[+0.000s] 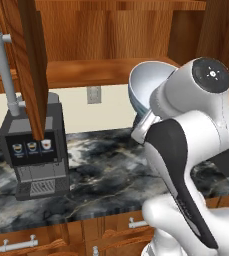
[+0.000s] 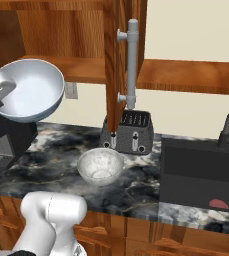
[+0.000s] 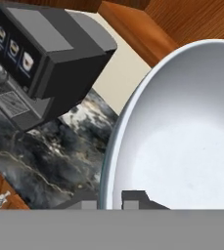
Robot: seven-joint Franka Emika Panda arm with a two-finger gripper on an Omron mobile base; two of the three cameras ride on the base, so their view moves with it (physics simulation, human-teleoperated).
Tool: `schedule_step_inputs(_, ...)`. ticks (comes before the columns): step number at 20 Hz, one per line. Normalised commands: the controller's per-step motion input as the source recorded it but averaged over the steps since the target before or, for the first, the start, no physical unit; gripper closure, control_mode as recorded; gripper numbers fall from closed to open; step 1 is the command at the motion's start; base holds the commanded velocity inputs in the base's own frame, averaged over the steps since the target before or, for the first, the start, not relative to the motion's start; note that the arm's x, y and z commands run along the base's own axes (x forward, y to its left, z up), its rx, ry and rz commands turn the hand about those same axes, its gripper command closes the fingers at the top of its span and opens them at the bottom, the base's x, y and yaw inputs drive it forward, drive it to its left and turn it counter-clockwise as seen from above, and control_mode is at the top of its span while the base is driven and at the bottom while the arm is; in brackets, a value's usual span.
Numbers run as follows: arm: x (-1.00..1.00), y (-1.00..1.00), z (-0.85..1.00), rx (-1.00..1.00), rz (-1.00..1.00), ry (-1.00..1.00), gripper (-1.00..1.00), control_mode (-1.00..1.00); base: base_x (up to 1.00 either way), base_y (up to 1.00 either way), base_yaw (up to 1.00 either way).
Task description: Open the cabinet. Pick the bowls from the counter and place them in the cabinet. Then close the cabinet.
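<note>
The cabinet (image 2: 117, 65) stands open, its doors swung out above the counter (image 2: 136, 185). The gripper (image 3: 109, 199) is clamped on the rim of the white bowl (image 2: 30, 90), held tilted in the air, above the counter and level with the cabinet's underside. The grey bowl (image 2: 100, 165) sits on the counter, below the cabinet's handle (image 2: 131, 65) and just in front of the toaster (image 2: 130, 131). Judged progress: opening done; first bowl not yet shelved; second bowl and closing remain.
</note>
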Motion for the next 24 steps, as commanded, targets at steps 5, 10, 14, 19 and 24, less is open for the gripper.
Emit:
schedule_step_inputs(5, 0.03, 0.0, 0.35, 0.0, 0.0, 0.01, 1.0, -1.0, 0.0, 0.0, 0.0)
schedule_step_inputs(10, 0.23, 0.0, 0.14, 0.0, 0.0, 0.03, 1.0, -1.0, 0.0, 0.0, 0.0)
schedule_step_inputs(14, 0.37, 0.0, 0.0, 0.0, 0.0, 0.04, 1.0, -1.0, 0.0, 0.0, 0.0)
schedule_step_inputs(19, 0.26, 0.0, 0.0, -0.07, 0.0, 0.06, 1.0, -1.0, 0.0, 0.0, 0.0)
schedule_step_inputs(24, 0.1, -0.01, 0.0, -0.13, 0.0, 0.0, 1.0, -1.0, 0.0, 0.0, 0.0)
